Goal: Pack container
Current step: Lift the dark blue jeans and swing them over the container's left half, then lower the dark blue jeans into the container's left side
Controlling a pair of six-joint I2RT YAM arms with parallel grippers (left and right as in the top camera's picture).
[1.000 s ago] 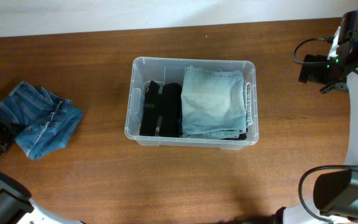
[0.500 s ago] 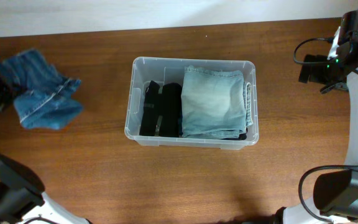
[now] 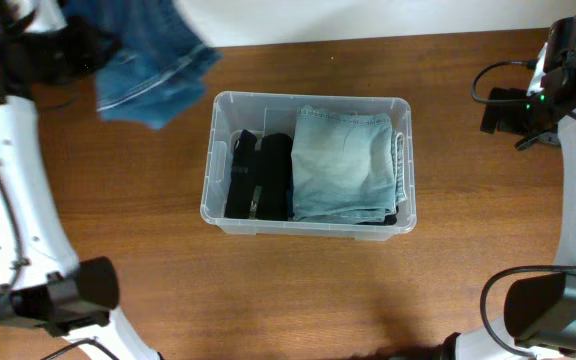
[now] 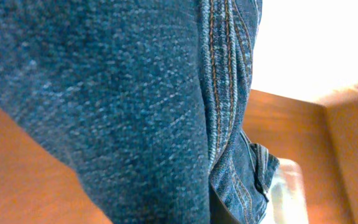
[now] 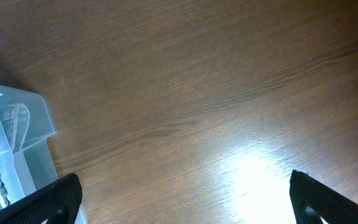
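**Dark jeans held up beside the tub**

The left claw (image 3: 80,52) grips dark blue jeans (image 3: 153,65) in the air, just beside the container (image 3: 308,228) at mid-table (image 3: 298,290). Inside lie folded pale jeans (image 3: 343,165) and black items (image 3: 258,175). The right claw (image 5: 185,198) is spread wide, well apart.

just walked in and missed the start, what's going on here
The left gripper holds a pair of dark blue jeans up off the table, just beyond the container's far left corner. The container holds folded light-wash jeans and black clothing. The right gripper is open and empty, off to the right.
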